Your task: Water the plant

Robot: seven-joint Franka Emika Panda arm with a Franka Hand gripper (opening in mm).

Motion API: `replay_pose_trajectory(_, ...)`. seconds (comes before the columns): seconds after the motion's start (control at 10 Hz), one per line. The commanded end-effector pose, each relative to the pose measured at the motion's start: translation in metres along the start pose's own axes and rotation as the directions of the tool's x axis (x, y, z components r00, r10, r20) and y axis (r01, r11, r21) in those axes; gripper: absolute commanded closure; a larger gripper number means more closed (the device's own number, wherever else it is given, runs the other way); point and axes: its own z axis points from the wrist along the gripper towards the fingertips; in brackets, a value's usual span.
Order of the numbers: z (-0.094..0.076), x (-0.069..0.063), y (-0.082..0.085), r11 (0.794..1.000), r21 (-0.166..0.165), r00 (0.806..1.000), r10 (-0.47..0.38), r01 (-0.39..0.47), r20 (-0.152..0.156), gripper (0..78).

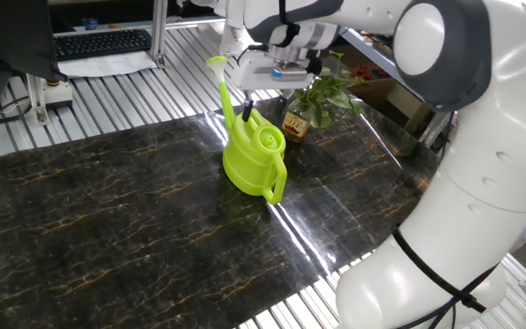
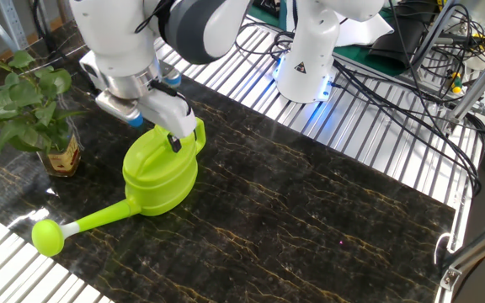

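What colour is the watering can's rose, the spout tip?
Lime green, like the watering can itself; the rose shows best in the other fixed view.

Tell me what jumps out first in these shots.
The lime-green plastic watering can stands out, upright in the middle of the dark marbled tabletop, with its long spout ending in a round rose. The white robot arm's claw hangs open right over the can. Beside the can stands the small leafy green plant in a brown glass jar, near the table's edge.
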Motion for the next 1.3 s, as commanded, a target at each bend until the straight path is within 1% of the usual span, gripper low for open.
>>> replay_pose_trajectory(0.1, -0.003, -0.013, 0.001, 1.0, -0.001, 1.0, -0.012, 0.012, 0.002, 0.2)
replay_pose_trajectory(0.2, -0.002, -0.014, 0.0, 1.0, -0.001, 1.0, -0.012, 0.012, 0.0, 0.2)
replay_pose_trajectory(0.3, 0.004, -0.014, 0.001, 1.0, -0.001, 1.0, -0.012, 0.012, -0.003, 0.2)
replay_pose_trajectory(0.5, 0.018, -0.015, 0.001, 1.0, -0.001, 1.0, -0.025, 0.025, 0.002, 0.2)
replay_pose_trajectory(1.0, 0.02, -0.015, 0.0, 1.0, -0.001, 1.0, -0.026, 0.026, -0.008, 0.2)
replay_pose_trajectory(1.3, 0.016, -0.019, -0.001, 1.0, -0.001, 0.999, -0.031, 0.031, -0.007, 0.2)
